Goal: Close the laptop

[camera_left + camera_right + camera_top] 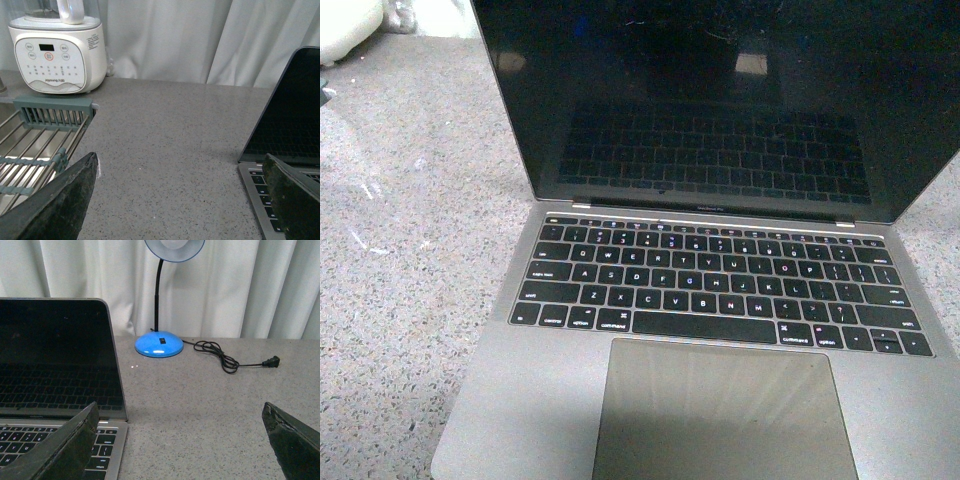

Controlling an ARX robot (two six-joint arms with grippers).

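Note:
The space-grey laptop (720, 300) stands open on the speckled grey counter, its black screen upright and its black keys and large trackpad facing me. Neither arm shows in the front view. My left gripper (182, 172) is open and empty, low over the counter beside one side edge of the laptop (287, 130); one finger overlaps the keyboard edge. My right gripper (180, 415) is open and empty beside the laptop's (55, 365) other side edge, one finger over the keyboard corner. The lid's back is hidden.
A white Joyoung blender (57, 50) and a metal sink rack (40, 140) stand beyond the left gripper. A blue desk lamp (160, 342) with a black cord and plug (235, 360) stands beyond the right gripper. White curtains back the counter.

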